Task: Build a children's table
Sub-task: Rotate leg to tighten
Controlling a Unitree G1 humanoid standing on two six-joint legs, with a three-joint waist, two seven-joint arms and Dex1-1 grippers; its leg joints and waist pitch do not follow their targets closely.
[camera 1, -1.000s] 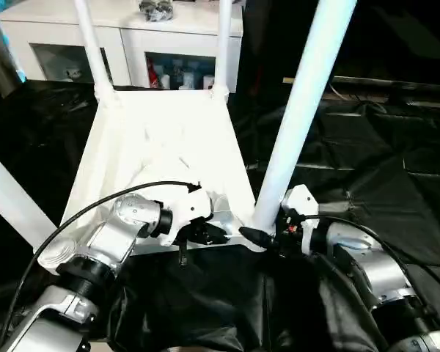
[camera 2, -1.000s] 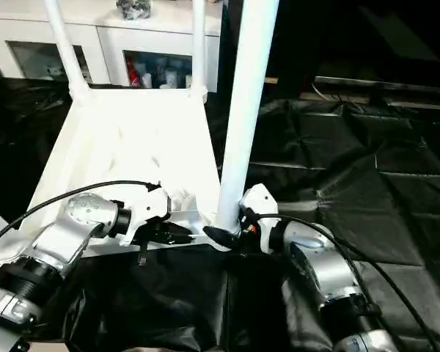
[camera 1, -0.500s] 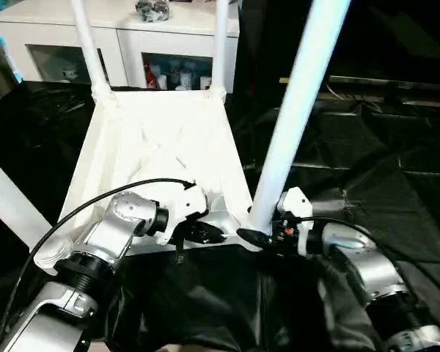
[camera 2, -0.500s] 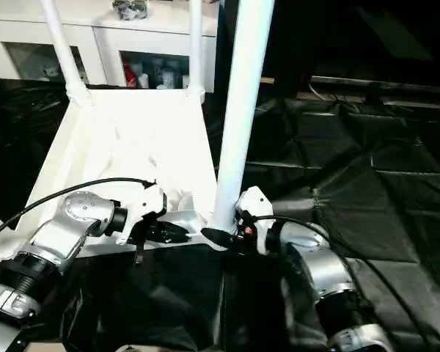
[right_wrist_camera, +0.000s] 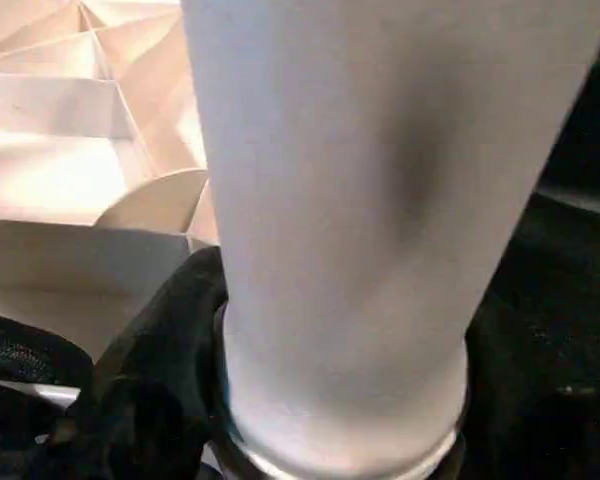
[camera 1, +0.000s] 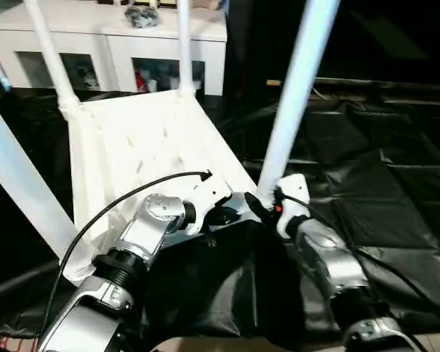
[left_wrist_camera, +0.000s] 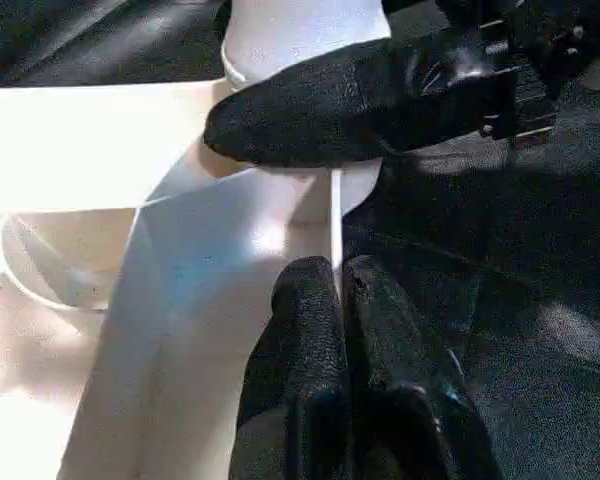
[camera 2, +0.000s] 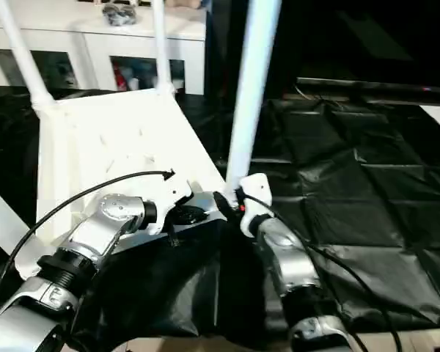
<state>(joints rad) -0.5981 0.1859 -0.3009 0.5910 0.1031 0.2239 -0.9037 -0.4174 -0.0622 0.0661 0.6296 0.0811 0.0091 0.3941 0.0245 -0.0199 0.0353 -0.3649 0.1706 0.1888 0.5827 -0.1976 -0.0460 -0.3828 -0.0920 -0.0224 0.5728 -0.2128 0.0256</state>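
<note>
The white tabletop [camera 1: 132, 139] lies upside down, ribbed underside up. Two legs [camera 1: 48, 51] [camera 1: 182, 44] stand in its far corners and one leg [camera 1: 22, 183] rises at the near left. The fourth leg [camera 1: 290, 103] stands in the near right corner socket. My right gripper [camera 1: 262, 207] is closed around that leg's base, with one black finger [left_wrist_camera: 360, 100] laid across it. My left gripper [left_wrist_camera: 338, 290] is shut on the tabletop's thin rim beside the same corner.
Black cloth [camera 1: 367, 169] covers the floor around and under the tabletop. A white glass-fronted cabinet [camera 1: 110, 51] stands just behind the far legs. A black cable [camera 1: 132, 202] arches over my left forearm.
The camera has swung, so the whole picture has shifted. Both grippers stay at the near right corner, the right around the leg's base and the left on the rim.
</note>
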